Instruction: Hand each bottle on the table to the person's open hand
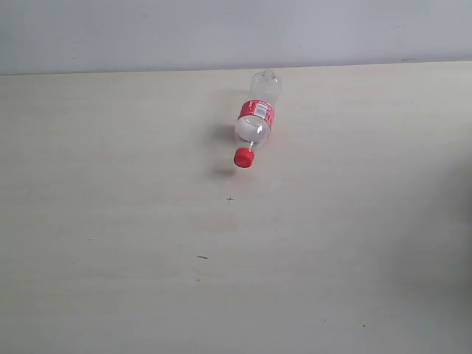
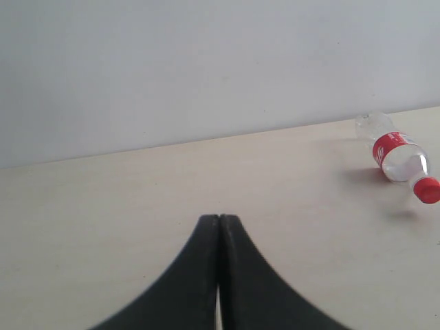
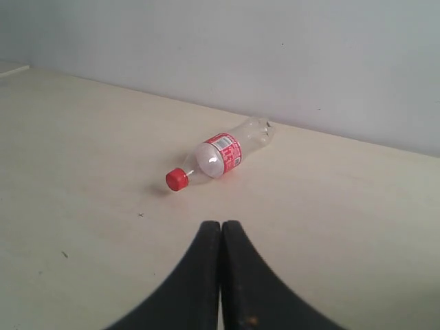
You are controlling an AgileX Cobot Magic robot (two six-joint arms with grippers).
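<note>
One small clear bottle (image 1: 257,120) with a red label and red cap lies on its side near the table's (image 1: 110,243) far edge, cap toward the camera. It also shows as the bottle (image 2: 399,155) in the left wrist view and the bottle (image 3: 221,155) in the right wrist view. My left gripper (image 2: 219,218) is shut and empty, well away from it. My right gripper (image 3: 221,224) is shut and empty too, a short way before the cap. Neither gripper shows in the exterior view. The other bottles and the person's hand are out of view.
A plain pale wall (image 1: 221,29) rises behind the table's far edge. A few tiny dark specks (image 1: 202,257) mark the beige tabletop. A dim shadow lies at the right edge of the exterior view.
</note>
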